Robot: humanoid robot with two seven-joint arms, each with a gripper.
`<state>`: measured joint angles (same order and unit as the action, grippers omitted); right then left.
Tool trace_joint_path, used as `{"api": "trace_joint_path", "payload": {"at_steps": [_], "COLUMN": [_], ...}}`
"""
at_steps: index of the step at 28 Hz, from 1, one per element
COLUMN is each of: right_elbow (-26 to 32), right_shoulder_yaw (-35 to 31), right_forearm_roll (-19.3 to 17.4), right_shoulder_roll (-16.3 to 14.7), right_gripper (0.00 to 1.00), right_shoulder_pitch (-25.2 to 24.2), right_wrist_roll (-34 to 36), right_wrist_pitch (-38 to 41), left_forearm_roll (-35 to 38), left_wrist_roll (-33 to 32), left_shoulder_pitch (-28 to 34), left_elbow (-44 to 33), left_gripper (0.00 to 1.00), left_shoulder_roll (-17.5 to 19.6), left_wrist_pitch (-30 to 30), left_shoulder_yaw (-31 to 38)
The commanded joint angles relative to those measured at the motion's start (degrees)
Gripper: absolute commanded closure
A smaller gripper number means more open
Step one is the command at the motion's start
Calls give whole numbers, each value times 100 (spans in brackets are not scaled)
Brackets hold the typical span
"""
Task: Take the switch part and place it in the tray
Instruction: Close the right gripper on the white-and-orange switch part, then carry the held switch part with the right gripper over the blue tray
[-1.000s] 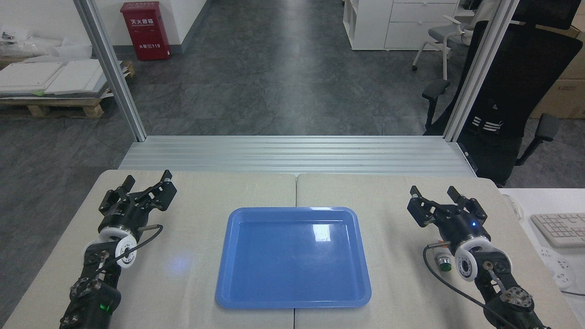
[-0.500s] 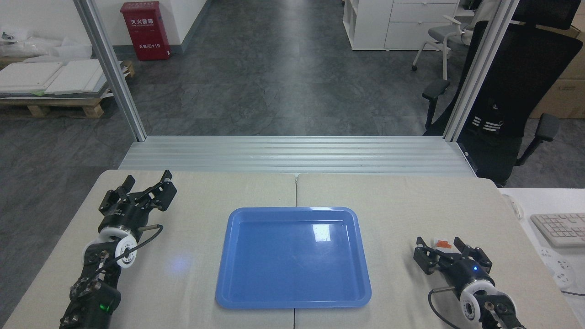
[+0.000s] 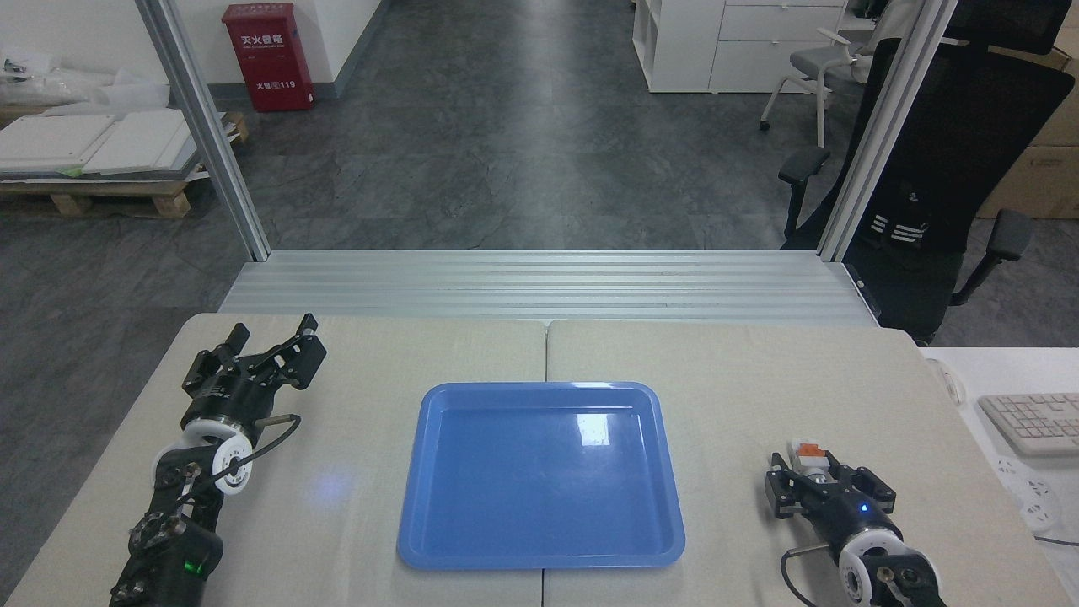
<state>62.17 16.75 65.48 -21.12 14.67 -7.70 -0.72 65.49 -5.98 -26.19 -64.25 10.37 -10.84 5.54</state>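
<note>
A red cabinet with white characters is seen at the upper left of the frame, beside a slanted aluminium post. White boards are stacked on a wooden pallet at the left edge. A black office chair is placed at the upper right, before white drawers. A white keyboard is laid at the right edge.

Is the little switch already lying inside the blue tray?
No, the blue tray holds nothing, and the switch part is off to its right on the table, between the fingers of the right gripper.
</note>
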Motion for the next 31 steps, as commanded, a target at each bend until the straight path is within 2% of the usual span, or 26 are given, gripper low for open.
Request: {"api": "trace_joint_path", "payload": {"at_steps": [1,7,9,13,16,19,21,23,24,27,31], "right_elbow": [-3,120,286,822,1007,1008,1008,982,929,745,411], "right_shoulder_yaw": [126,-67,-189,-199,309,1082,1530,2093,2226,2289,2315], "right_forearm_roll": [44,-26,-44,17,192,413,431,474,570,869,914], "right_shoulder_roll": [21,73,239,827,1302,1549,1611,1821,1953,2077,2077], "right_gripper": [72,79,79,79,79,79,78,78,78,78,77], "right_shoulder_pitch": [9,167,299,790,1124,1336,1362,1354,1302,1161,1029], "right_wrist_roll": [-21,41,32,-134,-687,-890,-987,-1258,-1390,-1471,-1471], "right_wrist_pitch": [-121,-156,-244,-393,-770,-1270,-1543,-1772,-1817,-1826,-1765], "left_forearm_roll": [8,-1,-1,-1,-1,-1,-1,-1,-1,8,-1], "left_wrist_roll": [1,1,1,1,1,1,1,1,1,1,1], "left_shoulder_pitch": [0,0,0,0,0,0,0,0,0,0,0], "left_elbow": [0,0,0,0,0,0,0,0,0,0,0], "left_gripper": [0,0,0,0,0,0,0,0,0,0,0], "left_shoulder_roll": [0,0,0,0,0,0,0,0,0,0,0], "left_wrist_pitch": [12,3,3,12,12,12,12,12,12,12,3], "left_shoulder_yaw": [0,0,0,0,0,0,0,0,0,0,0]}}
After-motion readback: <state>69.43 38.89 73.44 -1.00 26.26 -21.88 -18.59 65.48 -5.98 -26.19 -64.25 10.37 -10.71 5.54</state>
